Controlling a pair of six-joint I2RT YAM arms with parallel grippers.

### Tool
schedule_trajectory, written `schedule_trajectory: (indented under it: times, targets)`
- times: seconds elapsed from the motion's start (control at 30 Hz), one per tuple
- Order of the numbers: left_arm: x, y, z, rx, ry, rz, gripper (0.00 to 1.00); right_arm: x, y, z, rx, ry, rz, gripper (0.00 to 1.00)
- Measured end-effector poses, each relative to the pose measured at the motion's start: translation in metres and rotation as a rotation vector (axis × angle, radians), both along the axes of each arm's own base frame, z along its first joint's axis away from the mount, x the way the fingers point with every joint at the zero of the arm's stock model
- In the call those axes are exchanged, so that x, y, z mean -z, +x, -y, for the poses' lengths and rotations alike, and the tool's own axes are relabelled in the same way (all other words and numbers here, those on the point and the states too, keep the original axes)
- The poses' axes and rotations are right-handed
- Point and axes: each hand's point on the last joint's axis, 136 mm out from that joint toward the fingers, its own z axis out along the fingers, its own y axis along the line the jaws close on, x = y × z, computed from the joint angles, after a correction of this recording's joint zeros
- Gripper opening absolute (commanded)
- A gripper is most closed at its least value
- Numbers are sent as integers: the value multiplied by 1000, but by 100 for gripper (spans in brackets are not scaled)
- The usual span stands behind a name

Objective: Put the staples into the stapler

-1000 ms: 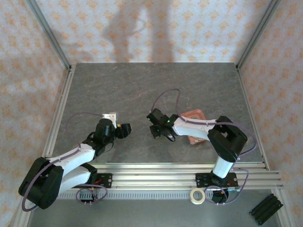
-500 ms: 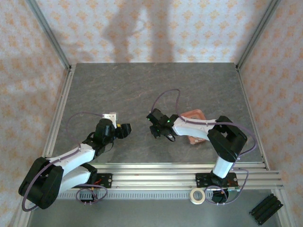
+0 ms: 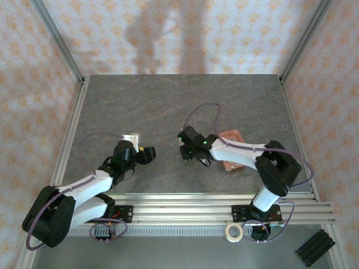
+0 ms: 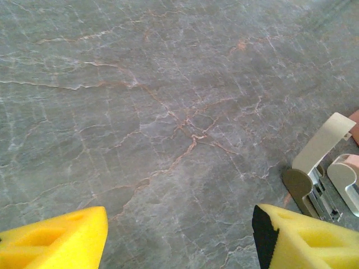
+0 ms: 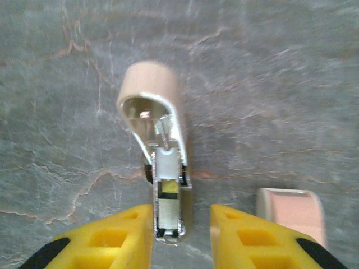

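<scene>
The stapler (image 5: 150, 89) lies flipped open on the grey table, its pale pink cap pointing away from me. Its silvery channel (image 5: 167, 168) runs back between my right gripper's yellow fingers (image 5: 120, 235). A short grey strip (image 5: 168, 206), the staples as far as I can tell, sits in the near end of that channel. My right gripper (image 5: 180, 216) (image 3: 189, 152) is open: its left finger is against the channel, and a gap shows on the right side. My left gripper (image 4: 179, 224) (image 3: 147, 152) is open over bare table, with the stapler (image 4: 320, 179) to its right.
The pink tray (image 3: 233, 150) lies right of the right gripper, partly under that arm. A pale pink rounded piece (image 5: 291, 213) sits just right of the right finger. A tape roll (image 3: 234, 231) and a black block (image 3: 314, 248) lie off the table at the near edge.
My right gripper's jaws have opened from shut, and that arm has shifted slightly to the right. The left arm has not moved.
</scene>
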Motion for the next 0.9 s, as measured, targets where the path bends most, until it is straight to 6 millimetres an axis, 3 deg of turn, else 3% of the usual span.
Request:
schedule_trajectory:
  times: [0.2, 0.57, 0.73, 0.9]
  targets:
    - [-5, 9, 26, 107, -54, -26, 70, -28, 9, 31, 120, 138, 27, 34]
    - [-49, 48, 84, 300, -146, 40, 70, -46, 7, 63, 220, 295, 12, 36]
    - [-51, 63, 110, 373, -155, 30, 70, -50, 1, 64, 222, 330, 8, 36]
    - [-39, 67, 128, 432, -160, -7, 70, -56, -3, 66, 225, 355, 17, 37]
